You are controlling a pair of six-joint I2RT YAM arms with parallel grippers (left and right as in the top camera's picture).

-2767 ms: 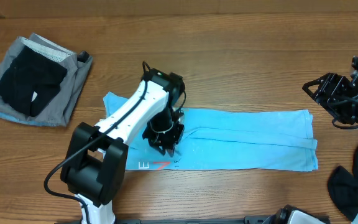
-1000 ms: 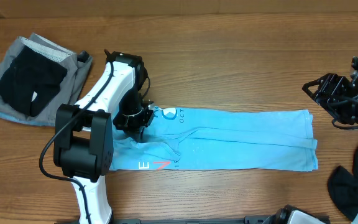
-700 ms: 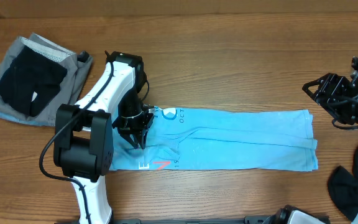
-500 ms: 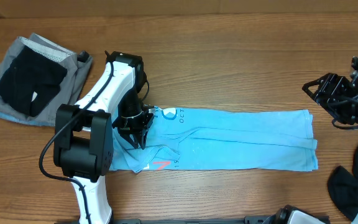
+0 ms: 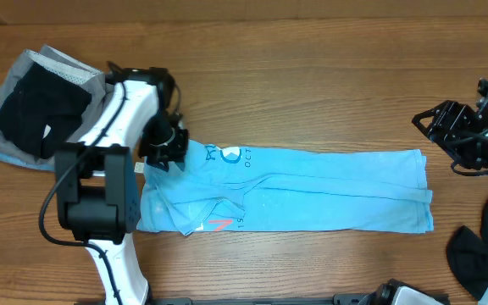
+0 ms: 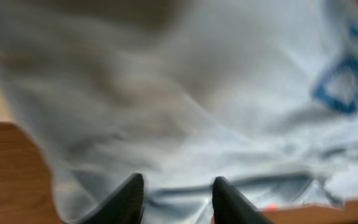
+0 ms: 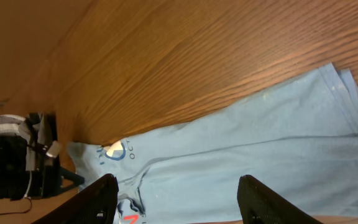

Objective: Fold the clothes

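Now that the left claw stands at the left end of the light-blue T-shirt, up and left of where it sat pinched on the cloth a second ago, its fingers show apart in the left wrist view. It is released, with blurred fabric beneath and nothing clamped between. That end of the shirt, flatter a moment back, now lies rumpled, with a flap turned over beside the red mark that hides some of the lettering. I judge this a let-go after a drag rather than a clean fold, so the left end wants smoothing first. The right claw keeps its place beyond the shirt's right end, spread wide and empty. The shirt lies lengthwise mid-table. A grey and black pile sits far left and a black garment lies at the right edge. The table is brown wood with visible grain. Nothing of the room beyond it shows.
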